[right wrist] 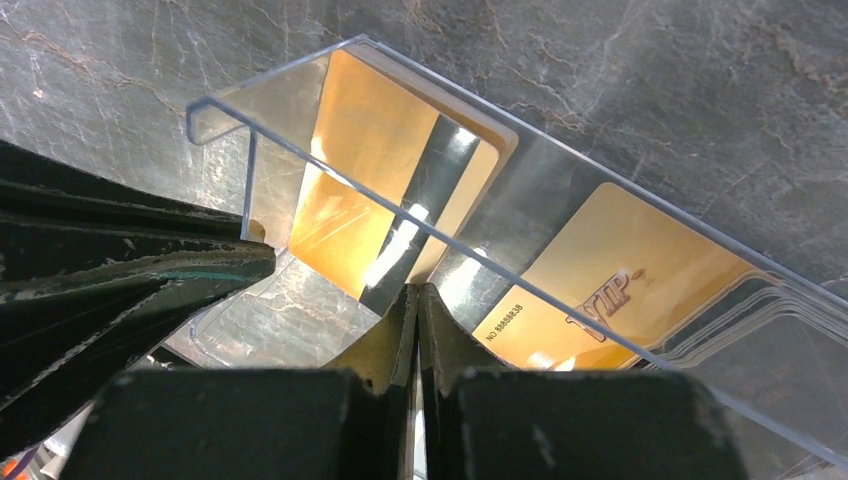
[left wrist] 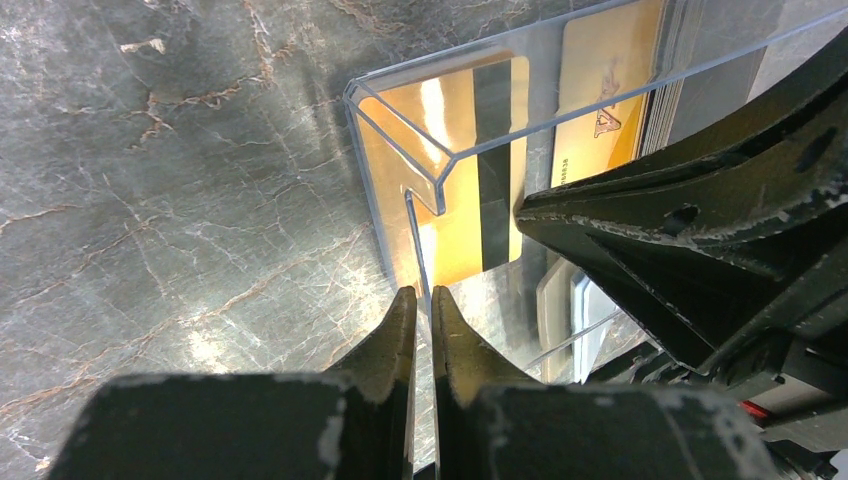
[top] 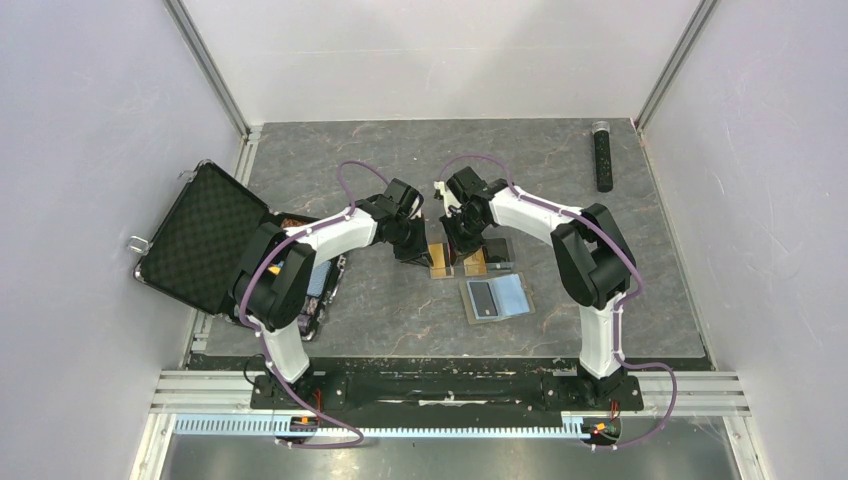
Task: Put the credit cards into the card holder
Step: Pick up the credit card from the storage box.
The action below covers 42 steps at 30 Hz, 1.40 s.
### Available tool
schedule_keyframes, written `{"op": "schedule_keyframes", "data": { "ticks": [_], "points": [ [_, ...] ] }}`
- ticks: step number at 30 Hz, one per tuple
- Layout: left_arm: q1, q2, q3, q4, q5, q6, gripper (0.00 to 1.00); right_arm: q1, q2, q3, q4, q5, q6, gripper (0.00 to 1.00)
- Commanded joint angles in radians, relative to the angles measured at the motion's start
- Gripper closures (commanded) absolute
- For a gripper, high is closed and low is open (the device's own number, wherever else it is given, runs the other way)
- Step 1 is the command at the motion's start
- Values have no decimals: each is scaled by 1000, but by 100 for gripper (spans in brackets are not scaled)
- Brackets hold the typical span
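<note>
Marbled table (top: 400, 310), open card holder (top: 497, 298), clear box (right wrist: 560, 200), black case (top: 200, 235)

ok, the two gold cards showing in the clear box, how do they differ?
The striped card shows a dark band along its length, so it lies back up; the VIP card shows lettering and a number, so it lies face up. Edges of more cards fan out beside the VIP card; none plainly show by the striped card. Both are gold, look alike in size and sit side by side inside the clear box.
</note>
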Motion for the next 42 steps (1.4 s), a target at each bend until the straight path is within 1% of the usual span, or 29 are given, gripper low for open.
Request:
{"op": "schedule_keyframes", "data": {
  "ticks": [1, 4, 11, 19, 24, 27, 37, 38, 39, 42],
  "points": [
    [-35, 57, -16, -6, -7, 51, 93, 40, -22, 63, 71, -119, 40, 100],
    [-35, 56, -18, -6, -9, 49, 93, 39, -29, 63, 74, -122, 42, 100],
    [-35, 54, -18, -6, -10, 49, 93, 39, -66, 35, 124, -123, 52, 95],
    [-34, 49, -22, -6, -12, 48, 93, 32, -93, -18, 199, -162, 98, 85],
    [-35, 48, -24, -7, -13, 49, 93, 21, -85, -58, 228, -179, 118, 84],
    [-35, 48, -25, -6, -12, 48, 93, 18, -75, -75, 236, -177, 117, 82],
    [-36, 50, -23, -7, -12, 49, 93, 14, -67, -90, 207, -123, 83, 67],
    [-35, 52, -22, -6, -12, 49, 93, 14, -64, -92, 207, -124, 80, 67],
    [-34, 50, -21, -7, -12, 50, 93, 14, -63, -96, 210, -124, 79, 71],
    [-35, 42, -22, -8, -20, 50, 93, 10, -59, -101, 214, -135, 77, 97]
  ]
}}
